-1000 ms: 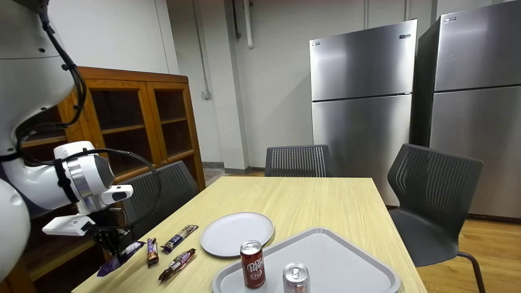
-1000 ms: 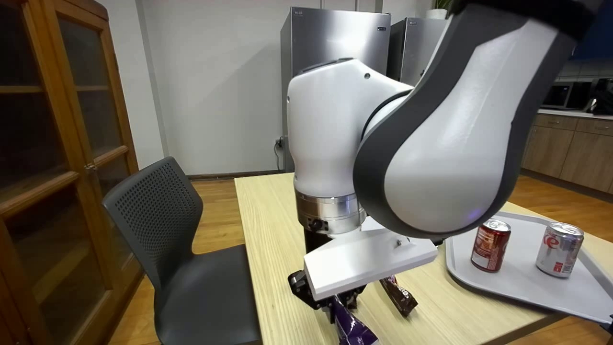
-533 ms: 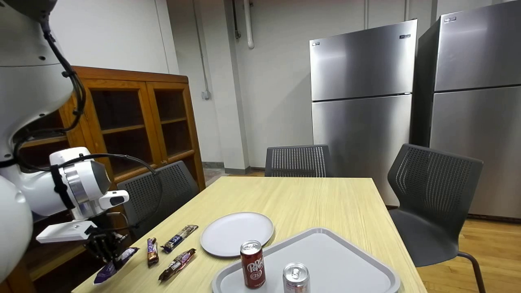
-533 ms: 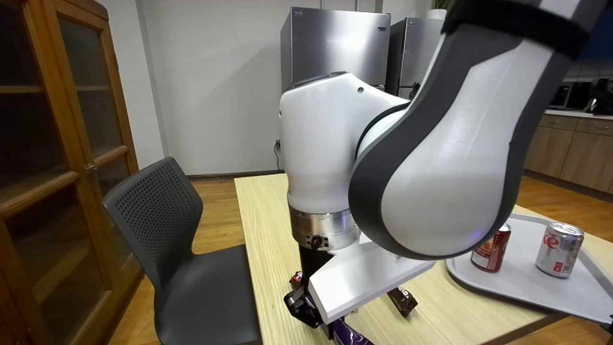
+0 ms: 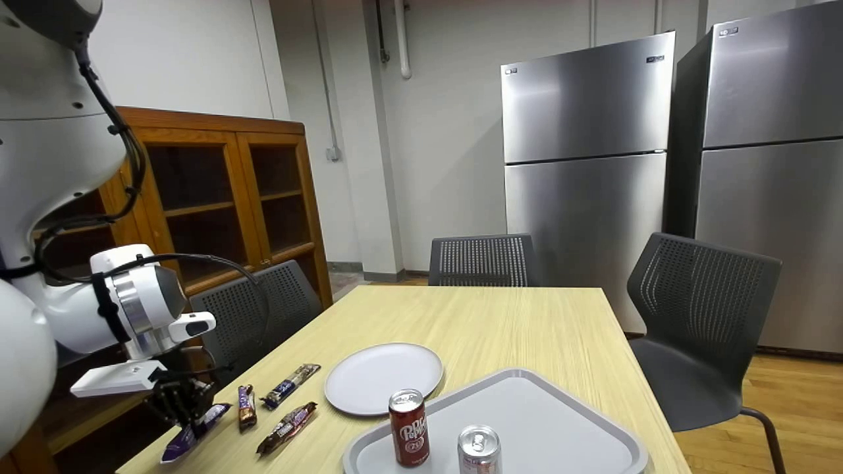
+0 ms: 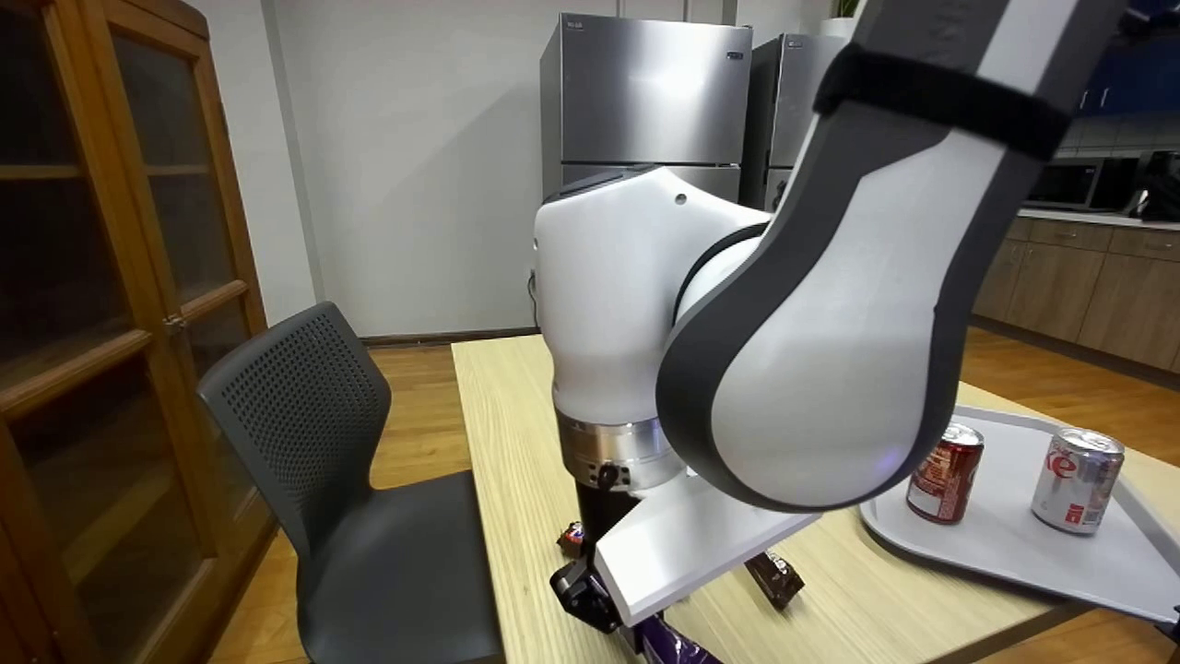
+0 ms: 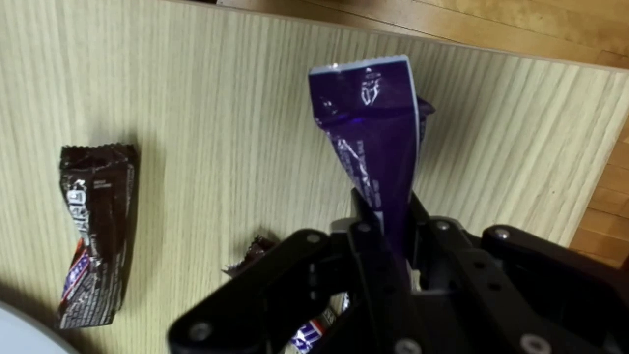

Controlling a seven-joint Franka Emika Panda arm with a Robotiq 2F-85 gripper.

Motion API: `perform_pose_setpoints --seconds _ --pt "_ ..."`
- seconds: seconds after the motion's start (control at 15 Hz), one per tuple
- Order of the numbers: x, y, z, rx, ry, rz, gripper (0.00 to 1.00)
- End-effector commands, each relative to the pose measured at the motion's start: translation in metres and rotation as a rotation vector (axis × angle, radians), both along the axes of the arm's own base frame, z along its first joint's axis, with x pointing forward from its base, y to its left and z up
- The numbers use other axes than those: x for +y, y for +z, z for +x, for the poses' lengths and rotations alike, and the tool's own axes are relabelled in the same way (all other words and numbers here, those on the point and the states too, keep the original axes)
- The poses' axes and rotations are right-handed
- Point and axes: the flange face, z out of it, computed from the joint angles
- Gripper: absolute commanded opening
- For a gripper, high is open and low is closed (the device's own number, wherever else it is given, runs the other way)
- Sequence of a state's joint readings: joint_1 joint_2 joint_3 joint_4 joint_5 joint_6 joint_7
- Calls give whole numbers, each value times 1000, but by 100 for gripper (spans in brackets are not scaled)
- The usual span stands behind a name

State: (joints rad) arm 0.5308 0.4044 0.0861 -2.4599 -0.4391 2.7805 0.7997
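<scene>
Purple-wrapped bar (image 7: pixel 371 128): pinched in the jaws of the gripper (image 7: pixel 388 209), on or just above the tabletop (image 7: pixel 221 98) — contact is hard to judge.
Arm (image 6: pixel 608 304): lower than a second ago — the bar seems brought down, though not released.

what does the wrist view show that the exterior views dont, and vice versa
Only the wrist view shows both black fingers of the jaws, shut from either side on the purple candy wrapper, and small printed lettering along it.

Only the exterior views show the Dr Pepper can, silver soda can, gray tray, refrigerators and wooden cabinet; a microwave appears in an exterior view.

Shared: the jaws, purple candy wrapper, brown candy wrappers, wooden table, and plate, just its edge in the wrist view.
</scene>
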Motion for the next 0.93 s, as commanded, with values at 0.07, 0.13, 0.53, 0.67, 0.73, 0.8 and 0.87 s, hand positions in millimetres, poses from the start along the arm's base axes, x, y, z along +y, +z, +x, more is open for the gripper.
perform_pose_setpoints --seconds 0.07,0.13,0.53,0.67,0.73,0.8,0.87 --pt "5 0 6 -12 21 -5 43" --pt "6 2 6 -10 15 -5 50" --pt "1 21 6 5 -50 -32 93" --pt "-3 29 10 9 -88 -35 100" --pt "-5 34 12 12 -112 -36 100" --pt "-7 40 15 15 -145 -48 100" --pt "-10 46 18 20 -180 -56 100"
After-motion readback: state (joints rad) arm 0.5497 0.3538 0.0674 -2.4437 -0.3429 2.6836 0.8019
